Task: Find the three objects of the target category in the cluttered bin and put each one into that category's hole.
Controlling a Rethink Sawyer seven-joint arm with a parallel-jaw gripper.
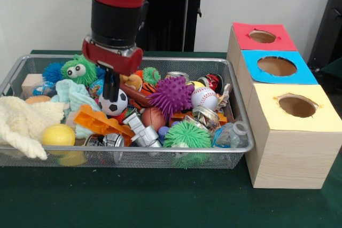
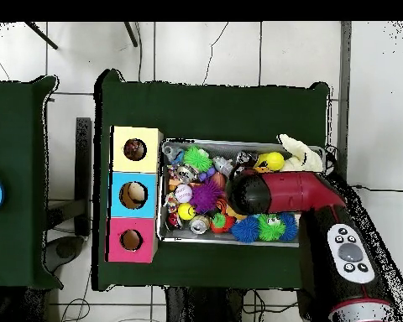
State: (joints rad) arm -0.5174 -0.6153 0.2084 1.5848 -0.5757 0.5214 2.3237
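The arm [image 1: 117, 9] hangs upright over the bin [image 1: 235, 97], its gripper [image 1: 110, 90] dipped beside the soccer ball [image 1: 114, 103]; whether it pinches anything, I cannot tell.

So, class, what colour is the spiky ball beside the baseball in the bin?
Purple; the spiky ball shows best in the front view.

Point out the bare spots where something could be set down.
Bare green table lies in front of the mesh bin and the wooden hole box, and again beyond the bin in the overhead view. Inside the bin it is crowded edge to edge, with the claw down by the soccer ball.
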